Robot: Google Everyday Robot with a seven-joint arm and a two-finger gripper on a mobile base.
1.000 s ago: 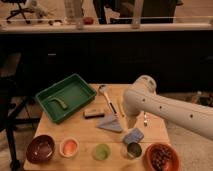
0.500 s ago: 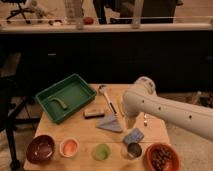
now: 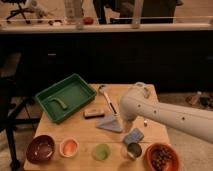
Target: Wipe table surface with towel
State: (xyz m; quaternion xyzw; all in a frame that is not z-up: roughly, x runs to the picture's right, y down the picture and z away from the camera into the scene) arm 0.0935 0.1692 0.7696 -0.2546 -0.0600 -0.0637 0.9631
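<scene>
Gripper (image 3: pixel 144 121) is hanging under the arm's (image 3: pixel 170 117) rounded end, over the right middle of the table (image 3: pixel 80 129), and is mostly hidden; I cannot tell whether it is apart or together. Taking the towel (image 3: pixel 133 136) well is calling for a straight descent onto its middle, avoiding the metal cup (image 3: pixel 133 151) just nearer. The towel is lying just nearer than the gripper, slightly left, near the middle of the table.

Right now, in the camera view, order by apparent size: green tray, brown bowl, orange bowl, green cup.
Green tray
Brown bowl
Orange bowl and green cup look alike, unranked.
The gripper is hidden behind the arm over the table.
</scene>
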